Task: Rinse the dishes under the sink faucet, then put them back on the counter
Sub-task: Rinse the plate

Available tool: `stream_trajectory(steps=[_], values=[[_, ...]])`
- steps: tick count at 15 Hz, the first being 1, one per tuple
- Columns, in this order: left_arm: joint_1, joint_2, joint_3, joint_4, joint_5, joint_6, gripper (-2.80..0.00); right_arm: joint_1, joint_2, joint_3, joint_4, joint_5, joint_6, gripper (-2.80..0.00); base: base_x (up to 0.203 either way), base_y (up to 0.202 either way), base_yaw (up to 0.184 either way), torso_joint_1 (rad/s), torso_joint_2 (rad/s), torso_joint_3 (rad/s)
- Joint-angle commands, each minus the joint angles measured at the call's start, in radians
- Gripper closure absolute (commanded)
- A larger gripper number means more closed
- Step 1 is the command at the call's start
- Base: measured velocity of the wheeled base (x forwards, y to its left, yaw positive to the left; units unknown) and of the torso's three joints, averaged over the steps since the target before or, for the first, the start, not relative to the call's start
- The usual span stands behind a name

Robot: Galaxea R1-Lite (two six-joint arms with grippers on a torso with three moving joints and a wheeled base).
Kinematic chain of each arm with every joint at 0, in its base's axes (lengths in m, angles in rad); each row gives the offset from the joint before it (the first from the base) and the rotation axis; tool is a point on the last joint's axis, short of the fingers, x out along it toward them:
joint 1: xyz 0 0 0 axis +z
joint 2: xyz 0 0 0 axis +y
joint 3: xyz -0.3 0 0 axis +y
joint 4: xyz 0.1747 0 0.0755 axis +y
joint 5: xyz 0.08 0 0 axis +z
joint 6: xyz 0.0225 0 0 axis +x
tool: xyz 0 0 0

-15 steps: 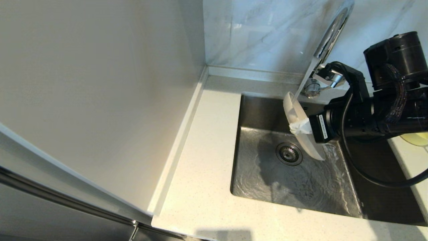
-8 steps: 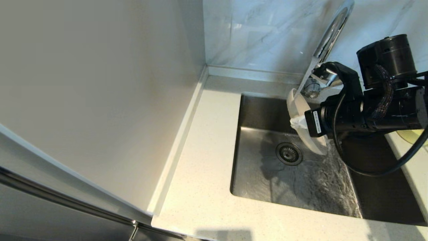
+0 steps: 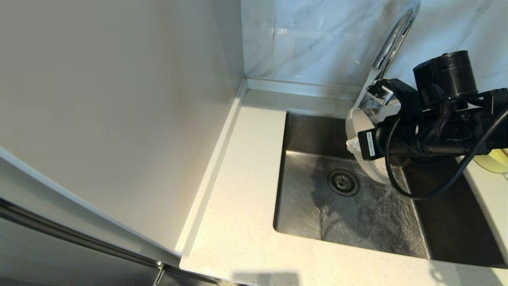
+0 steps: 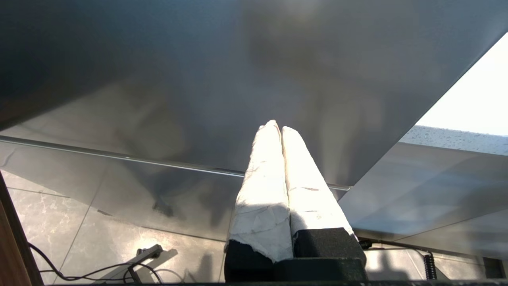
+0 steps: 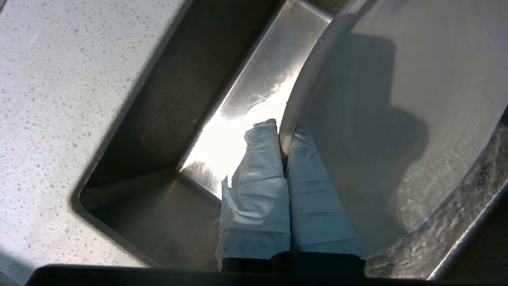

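My right gripper (image 3: pixel 351 145) is shut on the rim of the off-white plate (image 3: pixel 356 125), holding it on edge over the back right of the sink (image 3: pixel 317 214), just below the chrome faucet (image 3: pixel 397 35). Water runs from the spout onto the plate and ripples over the basin floor. In the right wrist view the plate (image 5: pixel 397 119) fills the right side, and my right gripper (image 5: pixel 282 133) pinches its rim. The pale yellow bowl (image 3: pixel 492 163) peeks out on the counter behind my right arm. My left gripper (image 4: pixel 276 128) is shut and empty, parked low by a grey cabinet front. The chopsticks are out of view.
The speckled counter (image 3: pixel 246 190) runs left of and in front of the sink, bounded by a plain wall on the left and the marble panel (image 3: pixel 309 39) behind. The strainer drain (image 3: pixel 343 182) lies in mid-basin. My right arm's cable hangs over the sink.
My right gripper has lowered the plate and carried it back and to the right, closer under the faucet. The water on the basin floor has thinned. The left arm has not moved.
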Motion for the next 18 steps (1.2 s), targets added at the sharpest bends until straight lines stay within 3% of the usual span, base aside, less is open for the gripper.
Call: stream_trajectory(steps=[1, 9, 13, 14, 16, 18], values=[[0.0, 0.0, 0.0, 0.0, 0.0, 0.0, 0.0, -0.01, -0.002, 0.004, 0.001, 0.0, 0.001, 0.0, 0.0, 0.0, 0.0, 0.0, 0.0, 0.0], [0.0, 0.0, 0.0, 0.0, 0.0, 0.0, 0.0, -0.029, -0.012, 0.02, 0.001, -0.002, 0.007, 0.0, 0.0, 0.0, 0.0, 0.0, 0.0, 0.0], [0.0, 0.0, 0.0, 0.0, 0.0, 0.0, 0.0, -0.029, -0.116, 0.162, 0.003, 0.004, 0.014, 0.0, 0.0, 0.0, 0.0, 0.0, 0.0, 0.0], [0.0, 0.0, 0.0, 0.0, 0.0, 0.0, 0.0, -0.029, -0.168, 0.214, 0.001, 0.008, 0.046, 0.0, 0.0, 0.0, 0.0, 0.0, 0.0, 0.0], [0.0, 0.0, 0.0, 0.0, 0.0, 0.0, 0.0, -0.039, -0.262, 0.267, -0.002, 0.014, 0.28, 0.0, 0.0, 0.0, 0.0, 0.0, 0.0, 0.0], [0.0, 0.0, 0.0, 0.0, 0.0, 0.0, 0.0, -0.102, -0.376, 0.284, -0.02, 0.031, 0.514, 0.0, 0.0, 0.0, 0.0, 0.0, 0.0, 0.0]])
